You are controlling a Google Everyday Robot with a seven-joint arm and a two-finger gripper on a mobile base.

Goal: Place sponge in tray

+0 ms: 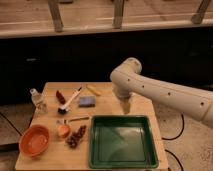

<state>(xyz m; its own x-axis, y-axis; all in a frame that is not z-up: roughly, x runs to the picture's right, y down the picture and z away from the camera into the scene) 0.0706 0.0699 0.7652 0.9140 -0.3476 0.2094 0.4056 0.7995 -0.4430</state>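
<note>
We mark this as the approach step, with nothing picked up yet. The gripper (126, 106) hangs from the white arm (155, 90) well above the wooden table (107, 100), just beyond the far rim of the green tray (93, 145). Its fingers are apart and hold nothing. The blue-grey sponge (87, 101) lies flat on the table, outside the tray, toward the view's left of the gripper, near but not touching it. The white-handled dish brush (71, 99) lies just beside the sponge on the view's left side. The orange bowl (35, 141) is well apart, at the front-left corner. We judge the next move as: shift sideways over the sponge, descend, and close on it without snagging the brush. Then lift it, carry it over the rim and release it in the tray.
</note>
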